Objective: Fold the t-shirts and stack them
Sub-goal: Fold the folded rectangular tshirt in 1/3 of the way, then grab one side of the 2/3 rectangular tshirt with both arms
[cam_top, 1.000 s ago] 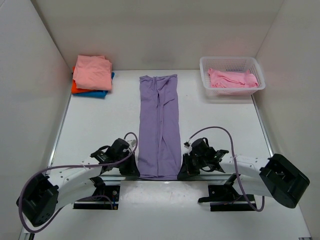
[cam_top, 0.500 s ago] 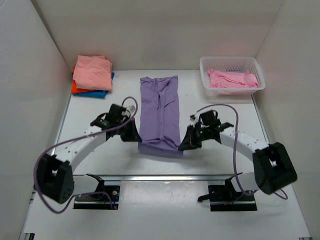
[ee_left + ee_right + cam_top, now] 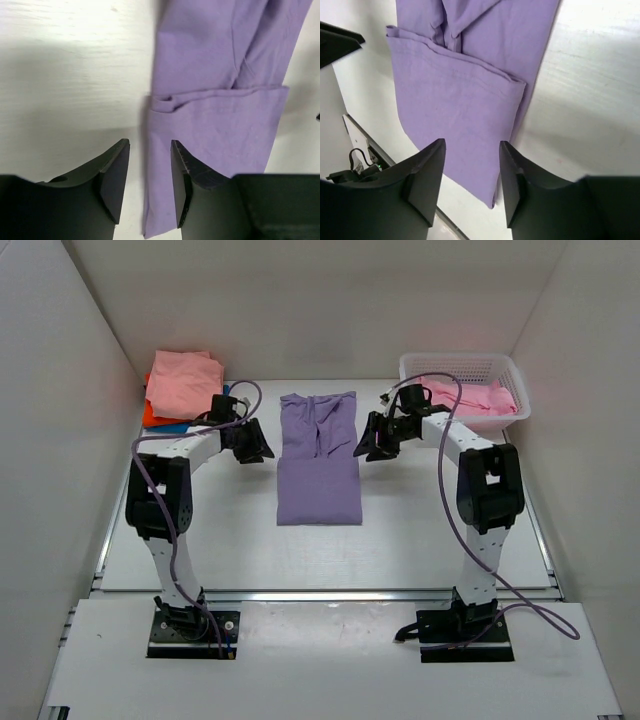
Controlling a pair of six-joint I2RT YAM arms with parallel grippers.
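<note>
Purple t-shirt [image 3: 318, 465] lies flat in the middle of the table, folded up by about a third so it is shorter. The left gripper [image 3: 148, 150] sits at its 9 o'clock and the right gripper [image 3: 471, 147] at its 3 o'clock, one for each side. Both have fingers partly open and hold nothing. The folded shirts [image 3: 185, 385] wait at 10 o'clock, I think for stacking.

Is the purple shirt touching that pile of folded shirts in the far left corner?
Apart. The top view shows bare table between the purple shirt and the pile.
</note>
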